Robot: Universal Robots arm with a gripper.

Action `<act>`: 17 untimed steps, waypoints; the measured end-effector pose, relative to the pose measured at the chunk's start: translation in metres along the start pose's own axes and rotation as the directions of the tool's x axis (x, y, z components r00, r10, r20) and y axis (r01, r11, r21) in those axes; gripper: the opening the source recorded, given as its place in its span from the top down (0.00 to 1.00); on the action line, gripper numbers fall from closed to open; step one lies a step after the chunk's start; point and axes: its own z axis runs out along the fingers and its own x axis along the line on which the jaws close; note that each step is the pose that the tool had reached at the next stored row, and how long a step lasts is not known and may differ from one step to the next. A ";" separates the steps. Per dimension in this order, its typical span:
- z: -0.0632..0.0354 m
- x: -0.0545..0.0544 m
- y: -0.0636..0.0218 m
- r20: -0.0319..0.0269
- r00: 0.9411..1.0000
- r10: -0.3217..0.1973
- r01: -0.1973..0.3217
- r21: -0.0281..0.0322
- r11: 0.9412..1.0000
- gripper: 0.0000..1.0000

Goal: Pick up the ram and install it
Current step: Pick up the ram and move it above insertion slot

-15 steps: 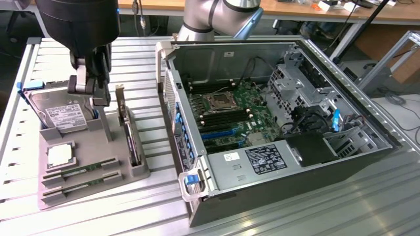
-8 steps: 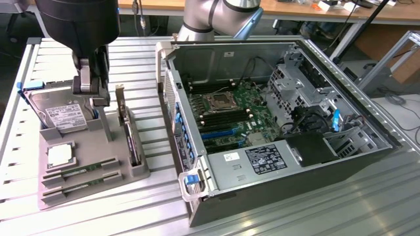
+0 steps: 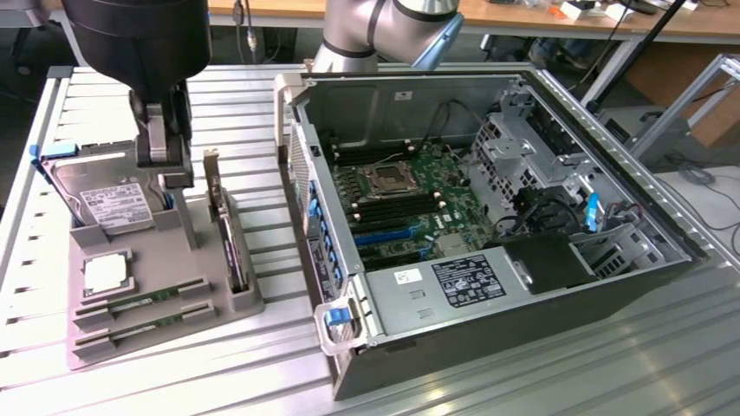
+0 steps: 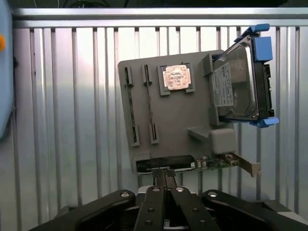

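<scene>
Two sticks of ram (image 3: 137,304) sit on edge in parallel slots at one end of the gray tray (image 3: 173,260), the end opposite the hard drive (image 3: 110,204), with the silver processor chip (image 3: 104,273) between the two ends. Neither stick has been lifted. Each stick's long axis runs across the tray, parallel to that end edge and at right angles to the dark expansion card (image 3: 225,234) standing along the tray's side. The thin top edges face upward and the flat green faces look toward the tray's two ends. The end effector (image 4: 164,173) hangs above the tray with its fingers pressed together and nothing between them. It is over the expansion card's top edge and well apart from the ram. A clean pickup likely calls for the fingers to part and line up across the stick's thin dimension. They should then close near the middle of the top edge so the board comes straight up without twisting in its slot. The open computer case (image 3: 578,303) stands beside the tray on the ribbed metal bench (image 3: 266,373).
</scene>
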 end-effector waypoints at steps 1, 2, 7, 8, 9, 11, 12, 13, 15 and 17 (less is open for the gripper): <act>0.0000 0.000 0.0000 0.000 1.000 -0.008 0.008 0.000 1.000 0.90; 0.0000 0.000 0.0000 -0.001 1.000 -0.020 0.020 -0.001 1.000 0.90; 0.0000 0.000 0.0000 -0.004 0.996 -0.090 0.090 -0.002 0.996 0.90; 0.0000 0.000 0.0000 -0.004 0.995 -0.100 0.100 -0.003 0.995 0.90; 0.0000 0.000 0.0000 -0.004 0.994 -0.106 0.106 -0.003 0.994 0.90; 0.0000 0.000 0.0000 -0.005 0.992 -0.123 0.123 -0.003 0.992 0.90; -0.0001 0.000 0.0000 -0.006 0.990 -0.138 0.138 -0.004 0.990 0.90; -0.0001 0.000 0.0000 -0.006 0.989 -0.149 0.149 -0.004 0.989 0.90; 0.0000 0.000 0.0000 -0.006 0.989 -0.146 0.146 -0.004 0.989 0.90; 0.0008 0.000 0.0000 -0.004 0.994 -0.106 0.106 -0.003 0.994 0.90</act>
